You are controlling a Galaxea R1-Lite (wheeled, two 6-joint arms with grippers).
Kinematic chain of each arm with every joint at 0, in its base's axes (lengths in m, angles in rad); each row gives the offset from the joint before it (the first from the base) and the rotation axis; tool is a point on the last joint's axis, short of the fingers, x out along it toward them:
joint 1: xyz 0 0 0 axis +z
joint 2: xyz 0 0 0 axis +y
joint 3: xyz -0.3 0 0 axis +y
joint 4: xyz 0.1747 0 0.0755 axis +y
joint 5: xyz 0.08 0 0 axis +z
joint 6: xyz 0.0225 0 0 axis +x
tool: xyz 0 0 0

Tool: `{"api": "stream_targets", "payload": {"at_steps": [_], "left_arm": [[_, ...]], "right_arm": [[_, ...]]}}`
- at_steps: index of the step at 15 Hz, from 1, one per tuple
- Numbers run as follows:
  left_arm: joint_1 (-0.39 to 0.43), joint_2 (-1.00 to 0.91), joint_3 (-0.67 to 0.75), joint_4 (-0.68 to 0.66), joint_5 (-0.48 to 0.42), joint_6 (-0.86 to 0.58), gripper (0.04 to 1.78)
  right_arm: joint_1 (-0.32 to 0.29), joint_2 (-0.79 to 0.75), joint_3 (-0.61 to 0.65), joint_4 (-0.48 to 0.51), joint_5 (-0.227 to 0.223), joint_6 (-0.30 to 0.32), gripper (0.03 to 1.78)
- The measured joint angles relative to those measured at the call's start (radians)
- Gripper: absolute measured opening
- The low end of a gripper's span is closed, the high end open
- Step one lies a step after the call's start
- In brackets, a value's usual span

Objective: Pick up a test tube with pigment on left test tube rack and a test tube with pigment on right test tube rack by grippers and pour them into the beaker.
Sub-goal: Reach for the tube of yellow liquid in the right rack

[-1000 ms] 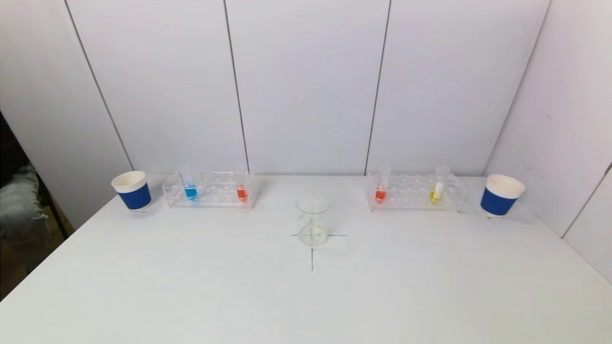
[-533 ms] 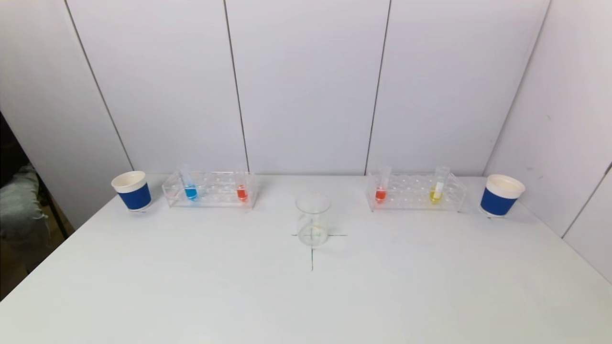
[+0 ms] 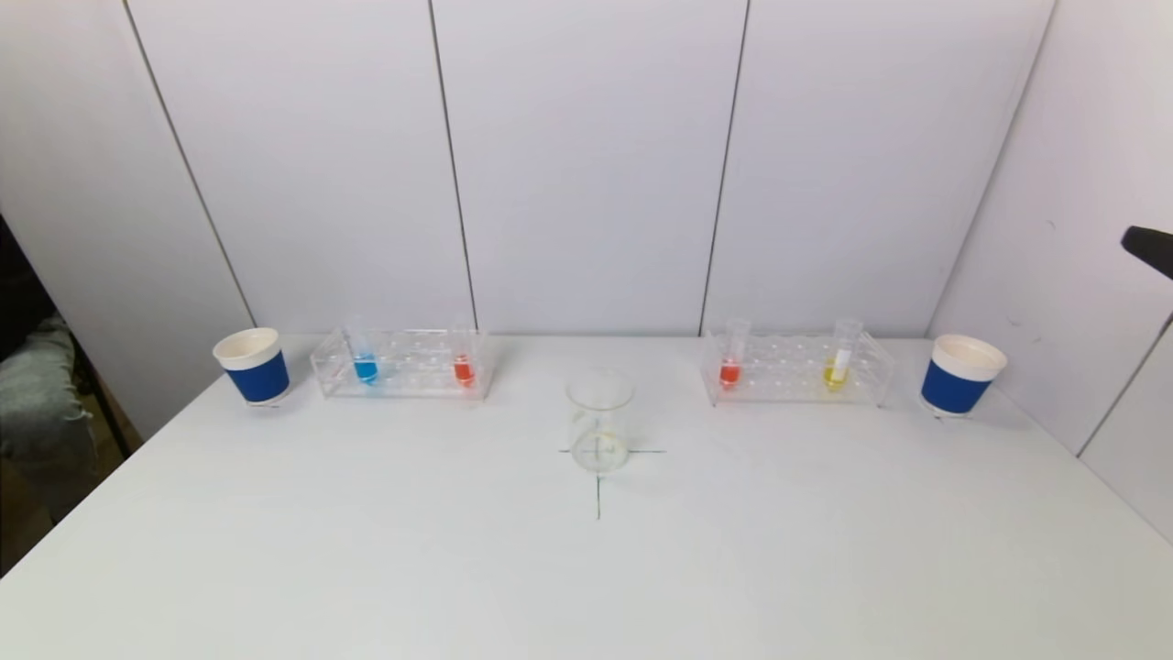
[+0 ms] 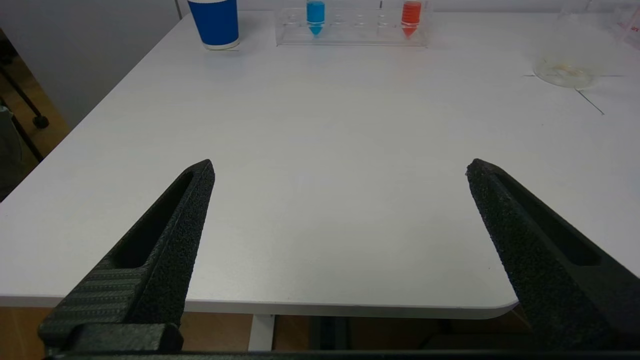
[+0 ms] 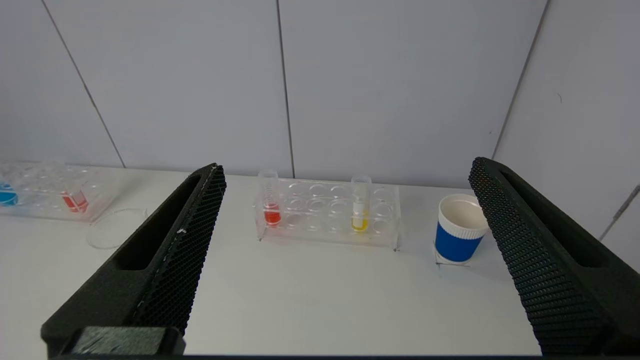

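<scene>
Tubes of pigment stand upright in two clear racks at the far edge of a white table [image 3: 367, 550], none lifted yet. Left rack [image 3: 403, 365] holds a blue tube [image 3: 365, 359] at its outer end and a red tube [image 3: 464, 363] at its inner end. Right rack [image 3: 795, 368] holds a red tube [image 3: 730, 365] at its inner end and a yellow tube [image 3: 836, 367] toward its outer end. Between the racks, nearer the robot, an empty glass beaker [image 3: 599, 422] sits on a drawn cross, probably a marker so both arms can reach it evenly. A blue paper cup stands outside each rack, the left cup [image 3: 254, 367] and the right cup [image 3: 959, 374]; their purpose is my guess, perhaps for spent tubes.

The left gripper [image 4: 340, 167] sits low at the near table edge, well away from its rack, its jaws spread wide and holding nothing. The right gripper [image 5: 347, 167] is raised, facing the right rack from a distance, jaws likewise wide apart and empty. That wide opening suits approaching a slim tube from either side.

In the head view only a dark tip [image 3: 1150, 247] shows at the right edge, likely part of the right arm; the left arm is out of sight there. The beaker is clear and hard to trace, and the left wrist view cuts off its upper part. A pale band in the yellow tube is hard to identify.
</scene>
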Motion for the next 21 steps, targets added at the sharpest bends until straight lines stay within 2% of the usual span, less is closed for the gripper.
{"api": "stream_targets", "payload": {"at_steps": [4, 9, 15, 21], "left_arm": [[0.0, 0.0, 0.0, 0.0, 0.0, 0.0, 1.76], [-0.001, 0.0, 0.0, 0.0, 0.0, 0.0, 1.76], [0.0, 0.0, 0.0, 0.0, 0.0, 0.0, 1.76], [0.0, 0.0, 0.0, 0.0, 0.0, 0.0, 1.76]], "right_arm": [[0.002, 0.227, -0.011, -0.203, -0.003, 0.004, 1.77], [0.004, 0.471, -0.019, -0.393, -0.008, 0.0, 1.77], [0.006, 0.768, -0.024, -0.697, -0.023, -0.007, 1.77], [0.006, 0.981, -0.027, -0.906, -0.037, -0.008, 1.77]]}}
